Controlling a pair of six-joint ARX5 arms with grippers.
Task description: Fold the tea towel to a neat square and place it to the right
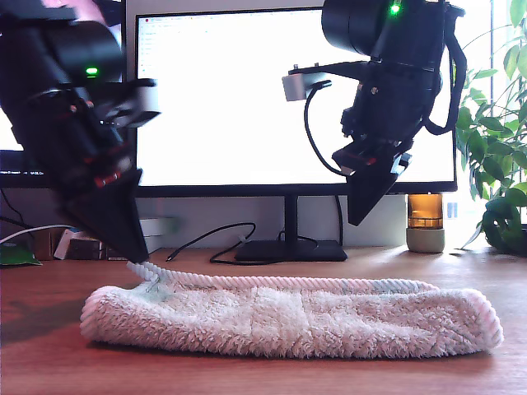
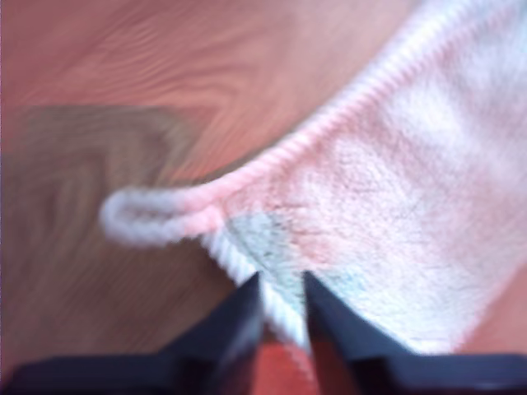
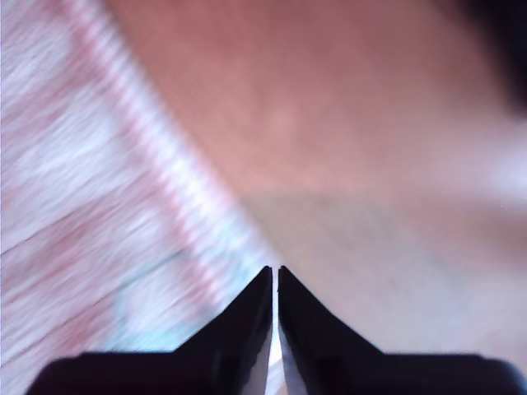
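Tea towel: the tea towel (image 1: pixel 288 317) lies on the desk (image 1: pixel 49 354) in front of the monitor (image 1: pixel 288 99), already doubled into a long, thick strip, with its corded hem (image 1: pixel 272 284) running along the side nearer the monitor.
My first claw: my first claw (image 2: pixel 284 284) is at the end of the strip toward the exterior view's left, and it is open over the corner of the cloth just beside the small hem loop (image 2: pixel 144 216); a narrow band of cloth shows between the tips.
My second claw: my second claw (image 3: pixel 274 271) hangs above the other end of the strip, apart from the cloth, with its tips pressed together on nothing.
Step in hand: I judge that the fold is laid down and the claws are moving clear of the cloth.
How to do the next fold well: the pinch should hold both layers, not only the hem. The corner should travel low over the strip and land edge on edge. The second claw could press the far end, so the strip does not slide.
Risk: the fluffy cloth is thick, so it may spring open.
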